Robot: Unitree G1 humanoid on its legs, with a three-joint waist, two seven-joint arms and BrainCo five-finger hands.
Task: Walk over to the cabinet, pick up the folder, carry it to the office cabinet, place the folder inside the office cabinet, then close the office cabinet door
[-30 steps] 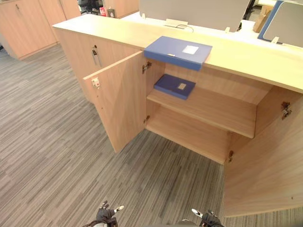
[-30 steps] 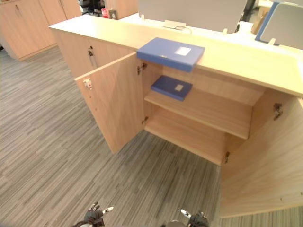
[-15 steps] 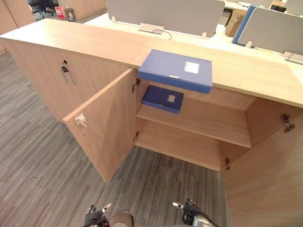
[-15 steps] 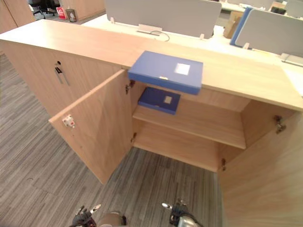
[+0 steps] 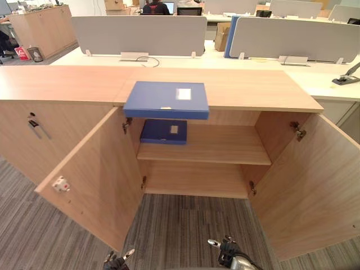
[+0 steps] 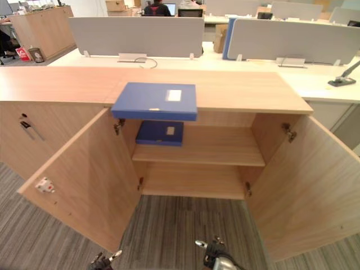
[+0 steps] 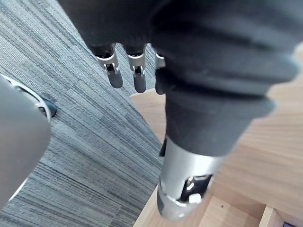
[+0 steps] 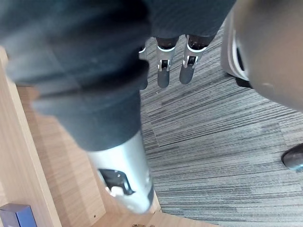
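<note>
A large blue folder (image 5: 166,99) lies flat on the wooden cabinet top (image 5: 253,90), its front edge over the opening. A smaller blue folder (image 5: 163,131) lies on the left end of the upper shelf (image 5: 219,147) inside the cabinet. Both cabinet doors stand wide open, the left door (image 5: 90,180) and the right door (image 5: 306,180). My left hand (image 5: 115,261) and right hand (image 5: 228,256) hang low over the carpet, far below the folders. Both wrist views show straight, relaxed fingers (image 7: 135,71) (image 8: 163,71) holding nothing.
A closed cabinet door with keys in its lock (image 5: 34,124) adjoins on the left. Behind the cabinet stand white desks with grey divider panels (image 5: 140,34). A person (image 5: 153,7) sits at the far back. Grey striped carpet (image 5: 185,225) lies between me and the cabinet.
The camera has swung round and now faces the open cabinet squarely instead of at an angle. The folders and doors stay where they were. Both hands still hang low.
</note>
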